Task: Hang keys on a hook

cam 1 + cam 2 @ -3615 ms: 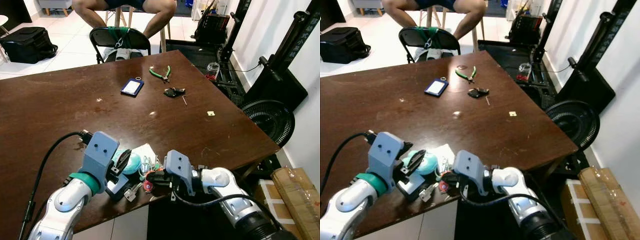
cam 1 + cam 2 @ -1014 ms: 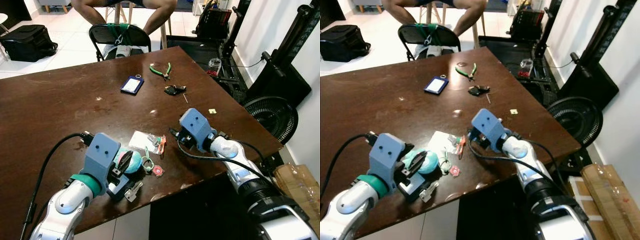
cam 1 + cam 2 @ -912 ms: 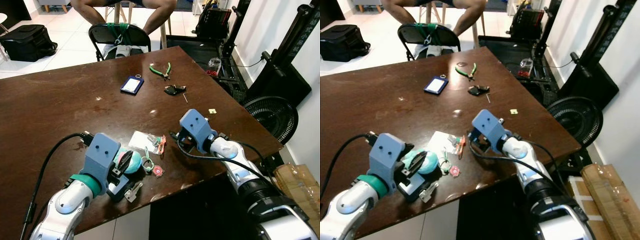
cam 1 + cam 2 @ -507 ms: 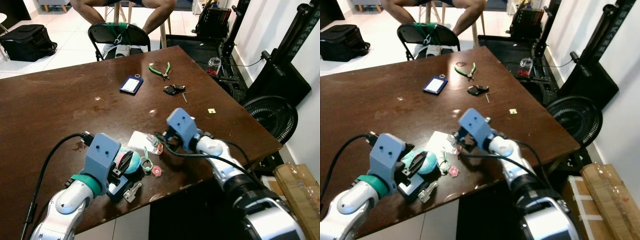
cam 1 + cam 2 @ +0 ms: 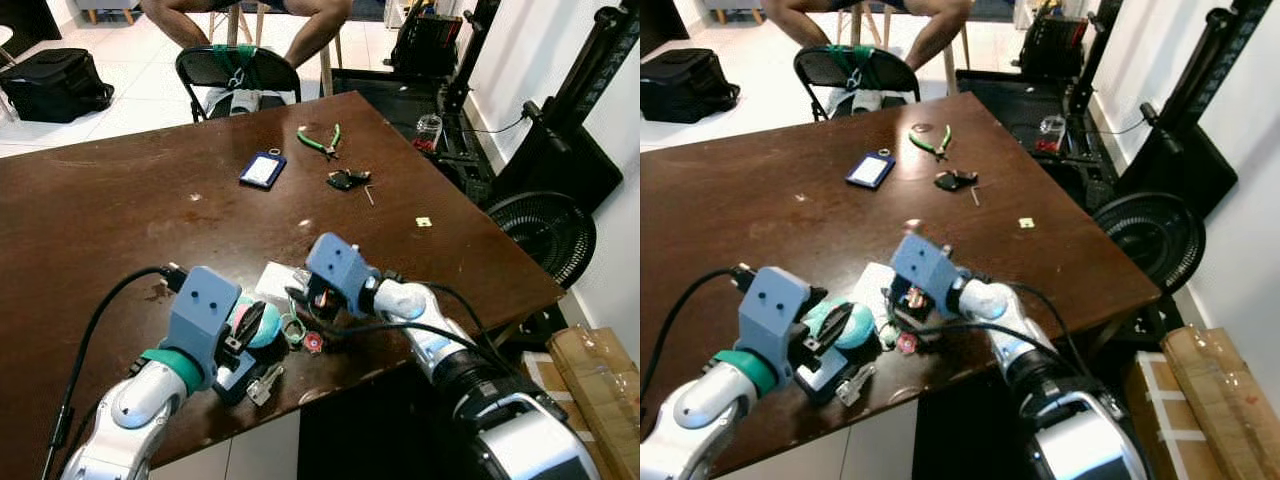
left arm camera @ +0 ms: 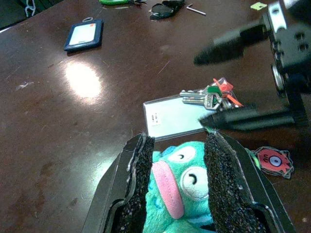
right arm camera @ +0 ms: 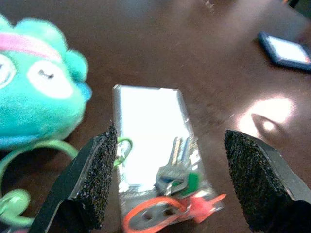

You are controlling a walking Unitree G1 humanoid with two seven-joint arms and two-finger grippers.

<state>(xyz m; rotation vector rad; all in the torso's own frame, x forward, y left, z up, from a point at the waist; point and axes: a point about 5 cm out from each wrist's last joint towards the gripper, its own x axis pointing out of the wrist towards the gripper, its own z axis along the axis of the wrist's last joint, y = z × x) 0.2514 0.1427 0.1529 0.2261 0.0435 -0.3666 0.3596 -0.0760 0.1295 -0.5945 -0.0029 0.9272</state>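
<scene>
Tabletop: you have a dark brown wooden tabletop [image 5: 120, 210], scuffed, with everything lying toward its near and far right parts.
Person: seated beyond the far edge, bare legs [image 5: 310, 30] behind a black folding chair [image 5: 238, 72].
Left claw [image 6: 175, 160]: near the front edge, its two black fingers open above a teal plush toy with a pink mouth [image 6: 181, 187].
Right claw [image 7: 182, 174]: just beside the plush on its right, fingers spread wide, poised over the keys; you cannot tell if the tips touch the wood.
Card sleeve: clear plastic card holder [image 7: 148, 131] flat on the tabletop, between the plush and the right claw.
Keys: small bunch of silver keys with green and red-orange tags [image 6: 210, 95], lying on the end of the card holder, ungripped.
Ring: pale green ring [image 7: 34, 155] beside the plush.
Red tag: round red tag [image 6: 272, 159] near the front edge.
Far items: blue card holder [image 5: 263, 170], green-handled pliers [image 5: 322, 144], black key fob [image 5: 347, 181], well apart from the claws.
</scene>
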